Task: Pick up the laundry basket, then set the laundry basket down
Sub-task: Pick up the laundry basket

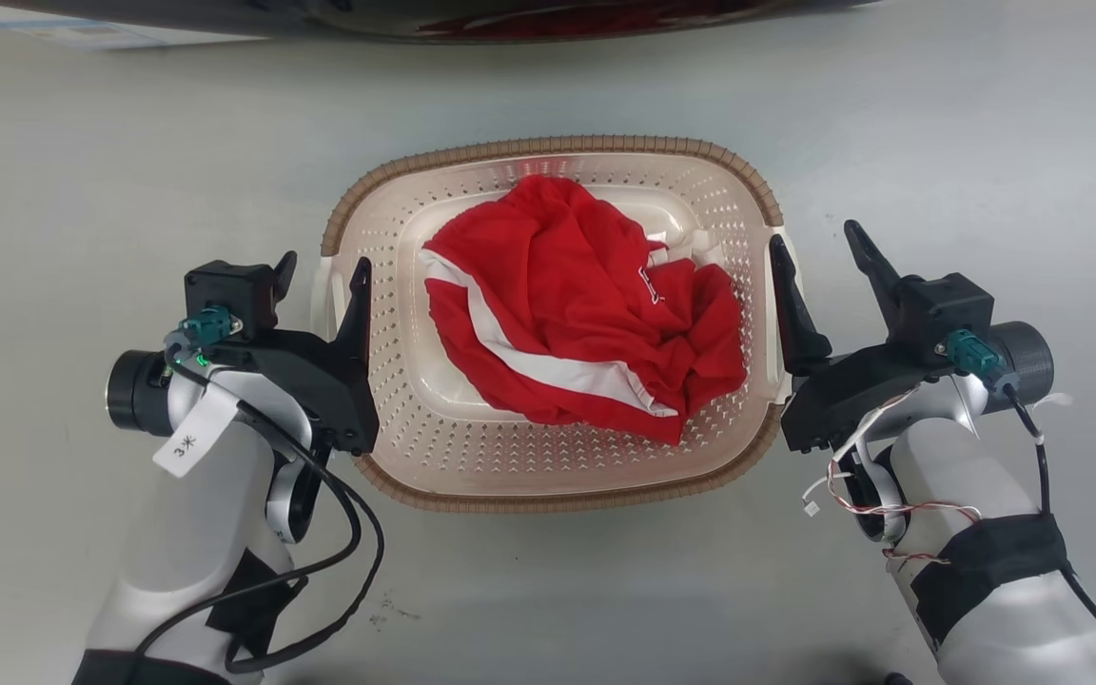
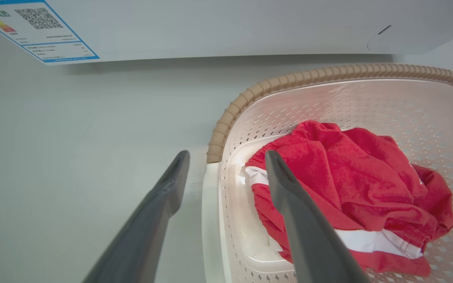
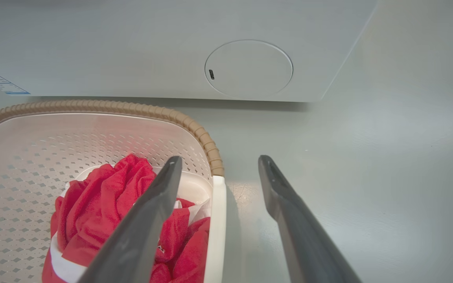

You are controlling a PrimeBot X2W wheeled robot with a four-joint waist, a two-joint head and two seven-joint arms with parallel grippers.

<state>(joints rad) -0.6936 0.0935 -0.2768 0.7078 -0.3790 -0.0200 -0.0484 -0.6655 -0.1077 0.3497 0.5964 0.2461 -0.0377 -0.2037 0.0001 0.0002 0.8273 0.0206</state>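
Note:
The laundry basket (image 1: 386, 205), cream-white and perforated with a brown woven-look rim, sits on the grey floor in the middle of the head view. A crumpled red garment with a white stripe (image 1: 586, 304) lies inside it. My left gripper (image 1: 322, 270) is open and straddles the basket's white left handle (image 2: 210, 220), one finger inside the basket and one outside. My right gripper (image 1: 812, 244) is open too, astride the white right handle (image 3: 218, 220) in the same way. The jaws stand apart on both sides.
A white washing machine front (image 3: 171, 47) with a round cover (image 3: 248, 69) and an energy label (image 2: 34, 29) stands just beyond the basket. Bare grey floor (image 1: 986, 152) lies left, right and in front of the basket.

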